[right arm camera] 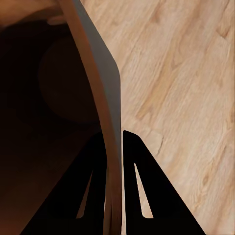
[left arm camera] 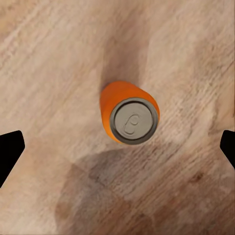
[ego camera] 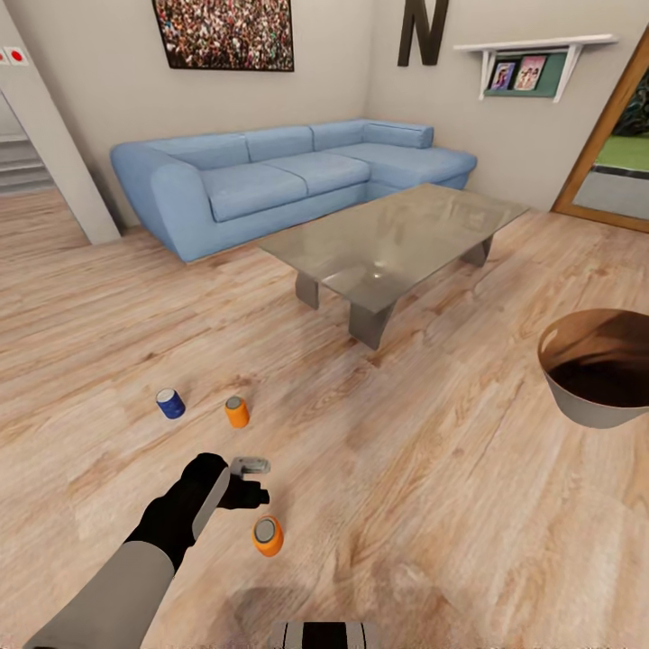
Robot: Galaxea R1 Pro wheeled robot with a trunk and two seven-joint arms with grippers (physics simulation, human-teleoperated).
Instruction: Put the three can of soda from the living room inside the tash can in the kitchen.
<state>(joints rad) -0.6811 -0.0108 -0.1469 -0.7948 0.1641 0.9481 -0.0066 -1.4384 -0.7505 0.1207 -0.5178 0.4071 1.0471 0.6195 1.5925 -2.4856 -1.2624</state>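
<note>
Three soda cans stand upright on the wood floor of the living room: a dark blue can point(ego camera: 169, 403), an orange can point(ego camera: 236, 412) beside it, and a nearer orange can point(ego camera: 268, 535). My left gripper point(ego camera: 253, 488) hovers open just above and left of the nearer orange can. In the left wrist view that can point(left arm camera: 131, 117) shows top-down between the wide-spread fingertips point(left arm camera: 10, 152) of the left gripper point(left arm camera: 117, 147). The trash can point(ego camera: 586, 410), pale outside and brown inside, hangs at the right. My right gripper point(right arm camera: 115, 161) is shut on its wall point(right arm camera: 105, 83).
A glass-topped coffee table point(ego camera: 397, 239) stands ahead, with the light-blue sofa point(ego camera: 288, 171) behind it against the wall. A wooden-framed doorway point(ego camera: 613, 153) opens at the far right. Open plank floor point(ego camera: 433, 487) lies around the cans.
</note>
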